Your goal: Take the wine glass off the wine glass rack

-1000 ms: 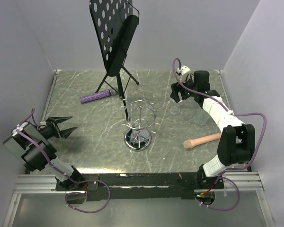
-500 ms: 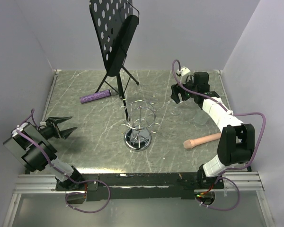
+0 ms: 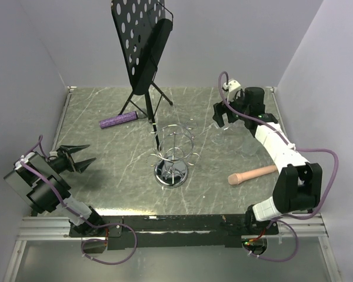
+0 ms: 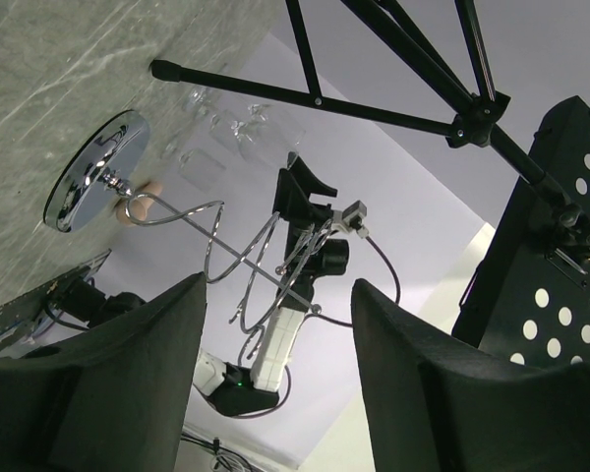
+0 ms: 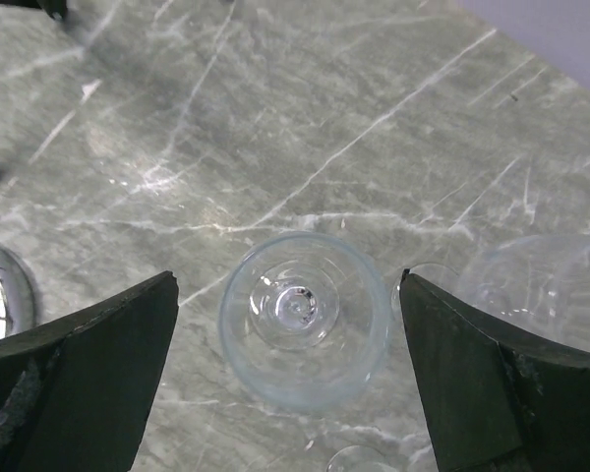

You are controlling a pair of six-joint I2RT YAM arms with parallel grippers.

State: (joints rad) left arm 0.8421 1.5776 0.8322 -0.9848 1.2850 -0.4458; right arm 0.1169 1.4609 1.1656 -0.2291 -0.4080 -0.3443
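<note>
several glasses stood upright on the table (image 3: 106, 188), to the right of the rack (image 3: 173, 154) and apart from it. my right gripper (image 5: 288, 285) hung above the nearest glass (image 5: 305, 332) with its fingers spread wide. seen from the wrist, one finger lay on each side of the rim with bare table between, and neither touched it, so i held nothing. a second glass (image 5: 546, 285) stood just beside the first, partly hidden by one finger. the rack stood at mid table on its round base, an edge of which showed at the left of my right wrist view. my left gripper (image 3: 76, 157) sat low over the table's left side, well apart from the rack, fingers partly spread and gripping nothing. a music stand (image 3: 142, 53) rose at the back with a purple roll (image 3: 119, 120) near its feet. a tan rod (image 3: 252, 174) lay near my right arm.
</note>
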